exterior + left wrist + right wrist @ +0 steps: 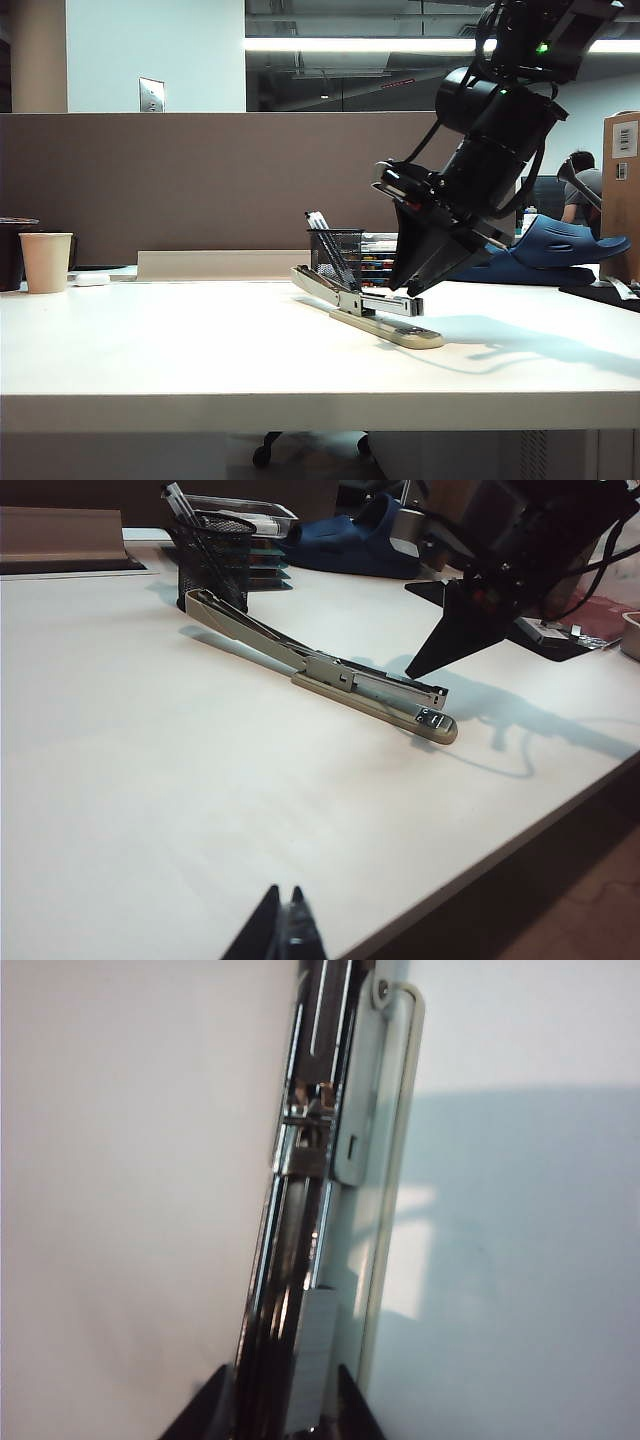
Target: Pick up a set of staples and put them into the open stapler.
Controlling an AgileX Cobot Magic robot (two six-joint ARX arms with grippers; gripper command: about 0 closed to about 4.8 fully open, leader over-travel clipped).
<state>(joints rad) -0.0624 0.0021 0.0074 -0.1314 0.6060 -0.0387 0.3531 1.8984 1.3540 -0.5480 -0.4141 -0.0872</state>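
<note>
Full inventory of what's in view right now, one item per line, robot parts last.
stapler: 1, beige with silver rail, open, mid-table
set of staples: 1, grey, lying in the stapler's rail between the right gripper's fingertips
pen holder: 1, black mesh, behind the stapler, pens inside
paper cup: 1, off-white, far left of table
table: 1, white
blue object: 1, behind the right arm, identity unclear
left gripper: black, fingertips close together, low over the table's near edge, away from the stapler
right gripper: black, angled down over the stapler's rail, jaws partly apart around the staples
</note>
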